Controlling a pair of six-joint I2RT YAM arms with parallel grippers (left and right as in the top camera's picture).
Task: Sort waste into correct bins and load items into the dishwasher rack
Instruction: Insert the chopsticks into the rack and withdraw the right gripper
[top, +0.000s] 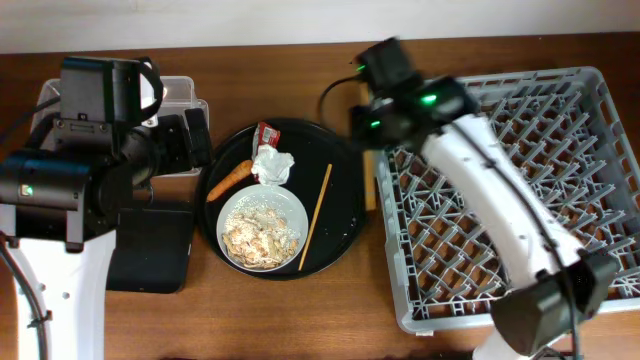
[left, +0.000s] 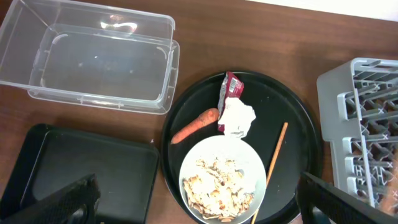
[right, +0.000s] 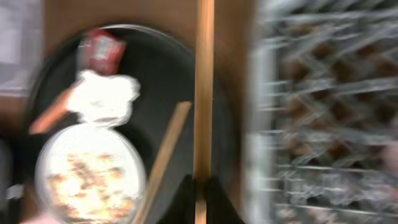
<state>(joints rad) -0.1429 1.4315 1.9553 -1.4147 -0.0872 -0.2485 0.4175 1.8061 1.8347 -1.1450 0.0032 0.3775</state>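
Brown tabletop (left: 205, 37) below: my right gripper (right: 200, 190) clamps one chopstick (right: 204, 74), left of the rack (right: 323, 93); my left gripper (left: 205, 208) hangs wide above the plate (left: 254, 155).

Clear box (left: 93, 62) open-topped; rack (top: 600, 150) pegs crowd right; right arm (top: 500, 190) overhangs rack.

The left arm (top: 70, 200) stood on the left, wrist turned inward. The left gripper (left: 199, 186) hung with its jaws spread wide, nothing between them. The right arm (top: 500, 200) stretched diagonally forward from the near right, and the right gripper (right: 200, 190) was pinching a chopstick (right: 204, 74).
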